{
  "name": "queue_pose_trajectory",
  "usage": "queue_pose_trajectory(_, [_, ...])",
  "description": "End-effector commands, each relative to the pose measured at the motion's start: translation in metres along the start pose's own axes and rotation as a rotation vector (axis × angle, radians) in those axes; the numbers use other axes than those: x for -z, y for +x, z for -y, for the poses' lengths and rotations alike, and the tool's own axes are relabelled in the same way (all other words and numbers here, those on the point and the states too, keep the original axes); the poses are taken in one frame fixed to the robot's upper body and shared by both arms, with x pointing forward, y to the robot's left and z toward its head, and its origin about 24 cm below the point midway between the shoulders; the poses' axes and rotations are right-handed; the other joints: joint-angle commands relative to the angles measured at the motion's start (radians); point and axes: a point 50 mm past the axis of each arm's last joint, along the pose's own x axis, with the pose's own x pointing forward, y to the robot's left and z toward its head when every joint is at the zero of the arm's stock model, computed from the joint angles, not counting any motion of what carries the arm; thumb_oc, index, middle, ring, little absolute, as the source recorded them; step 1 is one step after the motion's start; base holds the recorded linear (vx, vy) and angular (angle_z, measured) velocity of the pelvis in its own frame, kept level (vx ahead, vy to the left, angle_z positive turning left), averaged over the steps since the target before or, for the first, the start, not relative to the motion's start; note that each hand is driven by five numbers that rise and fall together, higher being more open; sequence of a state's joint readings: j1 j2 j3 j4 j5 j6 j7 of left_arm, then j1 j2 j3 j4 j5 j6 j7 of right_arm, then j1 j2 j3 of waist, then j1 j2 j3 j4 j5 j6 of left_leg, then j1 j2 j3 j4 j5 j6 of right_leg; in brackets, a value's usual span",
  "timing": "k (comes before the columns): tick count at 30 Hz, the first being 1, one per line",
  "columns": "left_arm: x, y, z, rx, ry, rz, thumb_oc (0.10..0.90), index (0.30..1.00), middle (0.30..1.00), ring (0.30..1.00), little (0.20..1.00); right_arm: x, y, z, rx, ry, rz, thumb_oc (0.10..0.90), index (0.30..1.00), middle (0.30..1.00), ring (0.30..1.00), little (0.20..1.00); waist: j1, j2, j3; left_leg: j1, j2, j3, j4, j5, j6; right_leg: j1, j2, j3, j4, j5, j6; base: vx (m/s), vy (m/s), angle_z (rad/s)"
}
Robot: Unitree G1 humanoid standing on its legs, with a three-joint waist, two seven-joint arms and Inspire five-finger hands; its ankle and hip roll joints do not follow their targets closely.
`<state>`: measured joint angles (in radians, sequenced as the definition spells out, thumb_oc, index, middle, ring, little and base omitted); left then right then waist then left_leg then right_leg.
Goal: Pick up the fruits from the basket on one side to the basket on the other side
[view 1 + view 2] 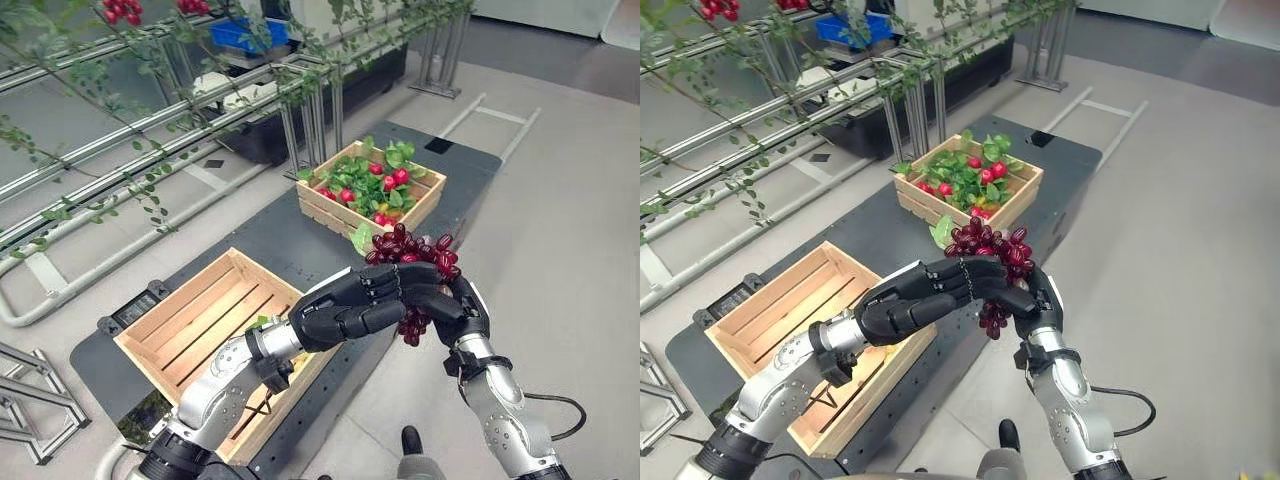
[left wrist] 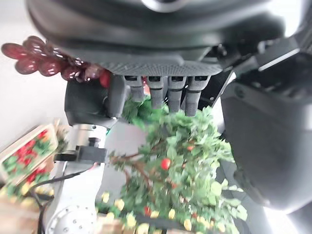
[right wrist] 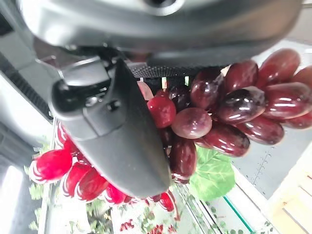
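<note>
2 robot hands (image 1: 350, 305) (image 1: 450, 300), gripping grapes (image 1: 415, 250), mid-air

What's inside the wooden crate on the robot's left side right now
The near wooden crate shows bare slats and some yellow-green fruit, partly hidden by the left arm. Its near corner is covered by the left hand, which meets the right hand around the grape bunch.
</note>
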<state>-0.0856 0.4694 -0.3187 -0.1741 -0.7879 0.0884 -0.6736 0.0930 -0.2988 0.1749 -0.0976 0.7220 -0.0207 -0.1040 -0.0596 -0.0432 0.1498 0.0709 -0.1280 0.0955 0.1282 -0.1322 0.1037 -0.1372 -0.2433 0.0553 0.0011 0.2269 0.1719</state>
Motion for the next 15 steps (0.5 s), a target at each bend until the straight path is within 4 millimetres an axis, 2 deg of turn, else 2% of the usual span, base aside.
queue_pose_trajectory(1, [-0.037,0.019,0.012,0.108,0.069,0.197,0.800,0.900,0.900,0.900,0.900,-0.062,0.016,-0.023,-0.191,0.040,0.306,0.400,0.300,0.300,0.300,0.300,0.021,0.060,-0.033,0.062,0.011,-0.025,-0.104,-0.033,-0.072,-0.036,-0.054,-0.122,0.033,0.006,0.058,-0.16,0.158,-0.70])
queue_pose_trajectory(3, [-0.036,0.017,0.012,0.095,0.057,0.198,0.800,0.900,0.900,0.900,0.900,-0.061,0.016,-0.025,-0.204,0.048,0.307,0.400,0.300,0.300,0.300,0.300,0.033,0.065,-0.033,0.063,0.007,-0.001,-0.123,-0.023,-0.060,-0.037,-0.044,-0.168,0.121,-0.006,0.048,-0.14,0.127,-0.68])
queue_pose_trajectory(6, [-0.032,0.011,0.009,0.050,0.066,0.194,0.800,0.900,0.900,0.900,0.900,-0.058,0.016,-0.031,-0.231,0.069,0.305,0.400,0.300,0.300,0.300,0.300,0.062,0.081,-0.036,0.059,0.014,0.062,-0.147,-0.003,-0.034,-0.013,-0.026,-0.265,0.275,-0.090,0.019,-0.15,0.089,-0.77])
queue_pose_trajectory(10, [-0.028,0.005,0.009,0.048,0.064,0.186,0.800,0.900,0.900,0.900,0.900,-0.052,0.016,-0.039,-0.254,0.076,0.301,0.400,0.300,0.300,0.300,0.300,0.091,0.090,-0.042,0.048,0.027,0.106,-0.160,0.016,-0.018,0.040,-0.029,-0.332,0.433,-0.197,-0.007,-0.12,-0.024,-0.70])
queue_pose_trajectory(13, [-0.026,0.002,0.008,0.039,0.070,0.169,0.800,0.900,0.900,0.900,0.900,-0.047,0.017,-0.046,-0.257,0.085,0.296,0.400,0.300,0.300,0.300,0.300,0.111,0.089,-0.052,0.035,0.040,0.151,-0.160,0.032,-0.024,0.083,-0.026,-0.388,0.493,-0.244,-0.014,-0.10,-0.127,-0.37])
queue_pose_trajectory(14, [-0.026,0.001,0.007,0.033,0.063,0.166,0.800,0.900,0.900,0.900,0.900,-0.045,0.017,-0.048,-0.255,0.094,0.289,0.400,0.300,0.300,0.300,0.300,0.119,0.078,-0.057,0.043,0.033,0.161,-0.168,0.026,-0.027,0.114,-0.032,-0.399,0.500,-0.273,0.004,-0.06,-0.153,-0.41])
queue_pose_trajectory(15, [-0.027,0.001,0.007,0.026,0.056,0.168,0.800,0.900,0.900,0.900,0.900,-0.043,0.017,-0.050,-0.258,0.096,0.284,0.400,0.300,0.300,0.300,0.300,0.126,0.073,-0.064,0.038,0.033,0.173,-0.172,0.030,-0.027,0.135,-0.030,-0.412,0.484,-0.280,0.007,-0.09,-0.216,-0.62])
